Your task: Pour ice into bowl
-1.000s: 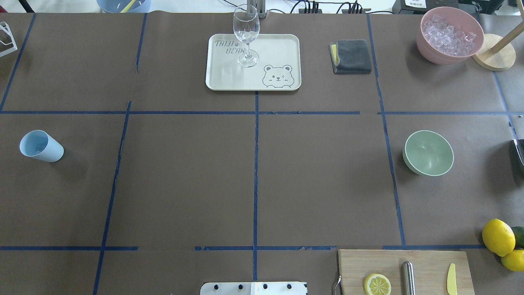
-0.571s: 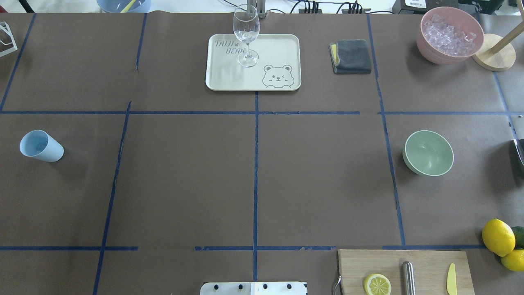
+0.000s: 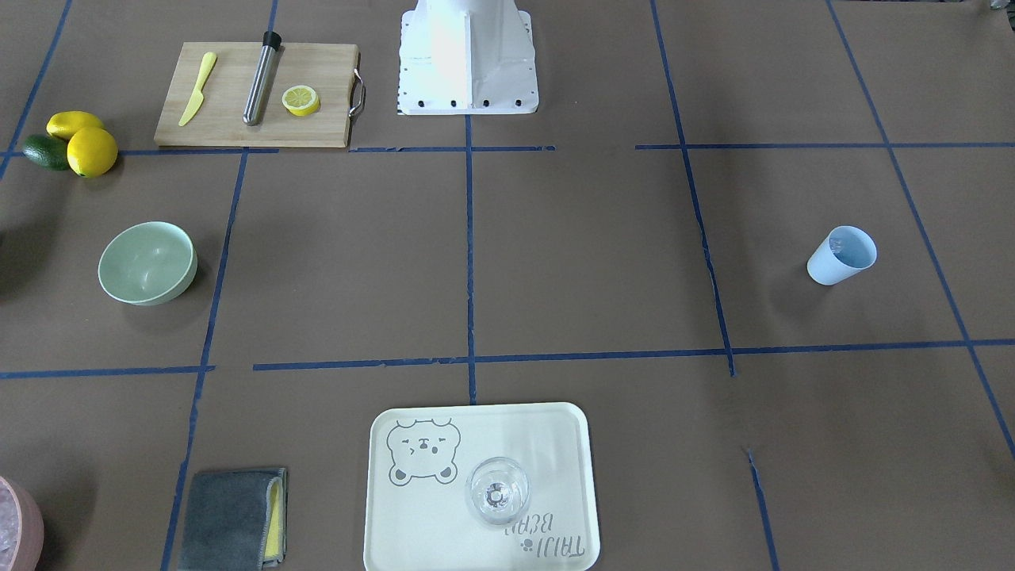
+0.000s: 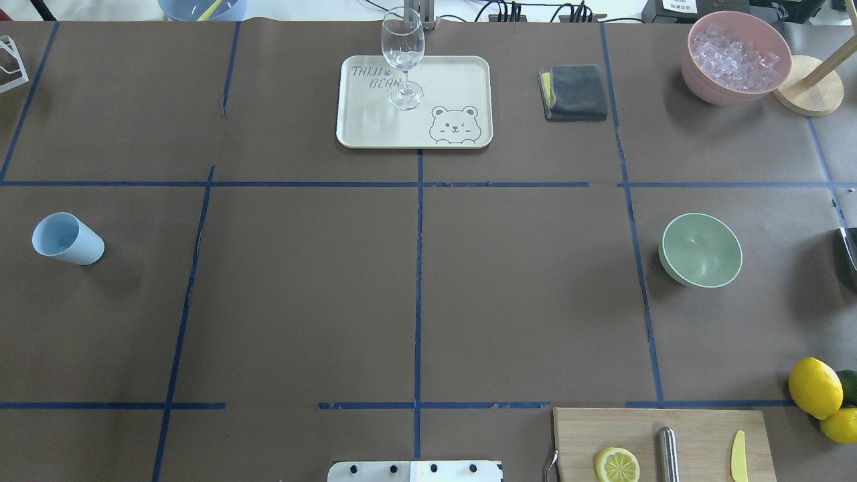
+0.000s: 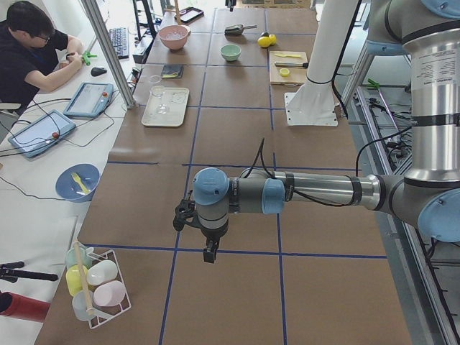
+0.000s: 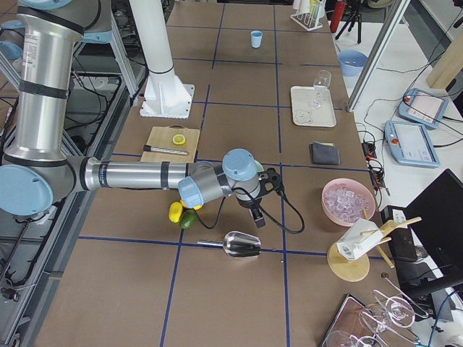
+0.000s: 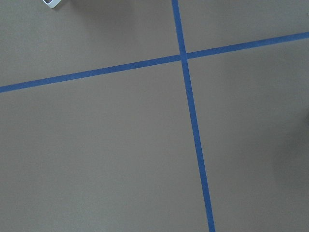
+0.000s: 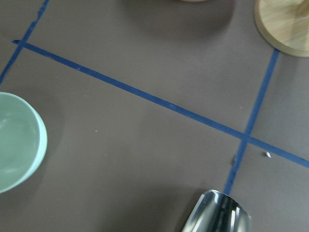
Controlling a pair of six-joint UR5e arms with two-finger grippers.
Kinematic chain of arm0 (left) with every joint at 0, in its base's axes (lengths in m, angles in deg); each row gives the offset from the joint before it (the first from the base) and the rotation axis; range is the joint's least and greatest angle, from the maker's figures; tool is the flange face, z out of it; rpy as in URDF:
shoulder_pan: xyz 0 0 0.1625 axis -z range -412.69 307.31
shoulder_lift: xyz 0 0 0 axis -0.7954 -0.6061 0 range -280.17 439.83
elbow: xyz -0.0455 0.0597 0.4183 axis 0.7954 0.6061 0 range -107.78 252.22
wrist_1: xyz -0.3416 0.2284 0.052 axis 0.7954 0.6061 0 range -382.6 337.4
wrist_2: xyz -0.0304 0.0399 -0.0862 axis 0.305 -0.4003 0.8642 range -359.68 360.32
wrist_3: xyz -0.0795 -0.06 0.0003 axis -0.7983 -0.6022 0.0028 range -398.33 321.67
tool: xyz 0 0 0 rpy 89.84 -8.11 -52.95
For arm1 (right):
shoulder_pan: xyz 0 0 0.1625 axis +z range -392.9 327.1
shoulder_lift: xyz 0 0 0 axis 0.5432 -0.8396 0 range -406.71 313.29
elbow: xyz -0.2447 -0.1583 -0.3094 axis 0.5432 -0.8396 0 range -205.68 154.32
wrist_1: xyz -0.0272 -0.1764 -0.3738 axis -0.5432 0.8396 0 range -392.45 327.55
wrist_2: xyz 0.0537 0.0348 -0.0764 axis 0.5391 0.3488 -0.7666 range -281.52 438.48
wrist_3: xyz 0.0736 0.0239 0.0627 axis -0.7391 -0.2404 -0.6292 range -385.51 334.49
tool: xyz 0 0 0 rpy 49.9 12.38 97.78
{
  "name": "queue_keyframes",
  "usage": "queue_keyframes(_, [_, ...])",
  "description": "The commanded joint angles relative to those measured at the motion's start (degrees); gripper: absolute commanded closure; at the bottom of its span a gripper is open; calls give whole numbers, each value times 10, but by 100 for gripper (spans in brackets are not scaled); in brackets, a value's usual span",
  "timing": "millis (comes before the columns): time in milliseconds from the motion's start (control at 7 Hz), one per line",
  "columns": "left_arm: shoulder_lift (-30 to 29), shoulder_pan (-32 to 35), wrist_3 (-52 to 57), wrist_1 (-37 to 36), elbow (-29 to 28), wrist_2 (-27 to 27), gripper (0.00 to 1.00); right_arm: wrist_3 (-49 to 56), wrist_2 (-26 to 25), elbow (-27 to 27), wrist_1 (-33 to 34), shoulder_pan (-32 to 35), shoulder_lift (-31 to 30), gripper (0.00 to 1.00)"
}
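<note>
Ice heap (image 4: 733,57) 1, bowl (image 4: 699,250) 1

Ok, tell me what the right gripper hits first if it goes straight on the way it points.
The right gripper points down: probably bare table first, between the bowl and the metal scoop; depth is unclear.

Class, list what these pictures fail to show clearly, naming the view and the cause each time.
Left gripper: exterior left view only, small; jaws' state unreadable.
Right gripper: exterior right view only; jaws' state unreadable.
Bowl: right wrist view, cut off by the left edge.
Metal scoop: right wrist view, cut off by the bottom edge.
Pink container: front-facing view, cut off at the corner.
</note>
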Motion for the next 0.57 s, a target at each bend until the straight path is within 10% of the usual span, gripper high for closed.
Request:
queue_keyframes(0, [5,0,1,2,1,0,0,-195,-12,-6,-119,-136,24,0])
queue_keyframes(429, [13,-1,1,3,0,10,0,-305,-124,-15,-142,-241,62,0])
